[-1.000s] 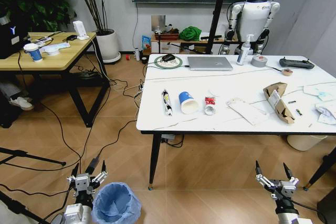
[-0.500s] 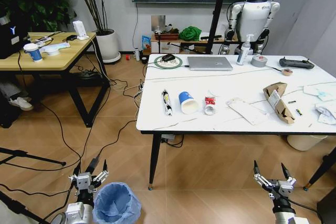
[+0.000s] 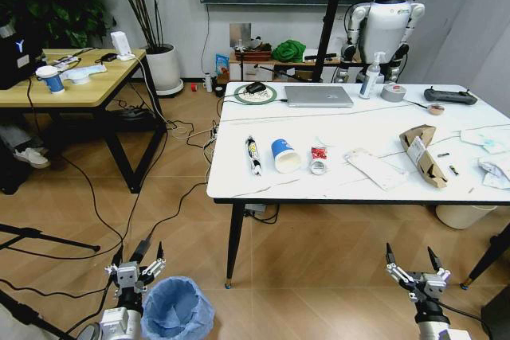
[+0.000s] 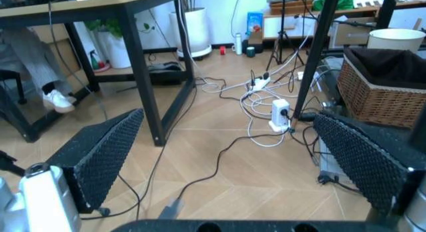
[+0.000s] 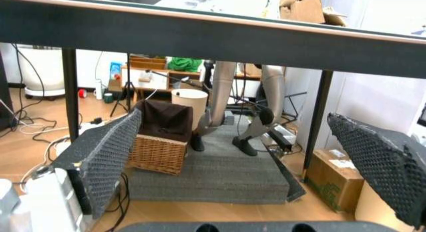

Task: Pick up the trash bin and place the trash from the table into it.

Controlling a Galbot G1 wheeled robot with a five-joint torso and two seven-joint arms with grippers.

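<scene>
From the head camera I see my left gripper (image 3: 137, 264) low over the floor with its fingers spread apart, just beside the trash bin (image 3: 177, 308), which stands on the wood floor lined with a crinkly light-blue bag, in front of the table's near left leg. My right gripper (image 3: 411, 267) hangs low on the other side, below the table's front edge, fingers likewise released and holding nothing. The white marble-look table (image 3: 239, 173) carries the trash: a black-white tube wrapper (image 3: 253, 154), a blue-white paper cup (image 3: 284, 154) on its side next to it, a small red wrapper (image 3: 319, 152), white papers (image 3: 374, 168) and a torn brown cardboard box (image 3: 424, 154) toward the right. Further back on the table sit a grey laptop (image 3: 319, 95) and a grey tape roll (image 3: 393, 92). In the right wrist view I look under the table's black rim (image 5: 213, 35) between the two spread pads (image 5: 103, 154).
</scene>
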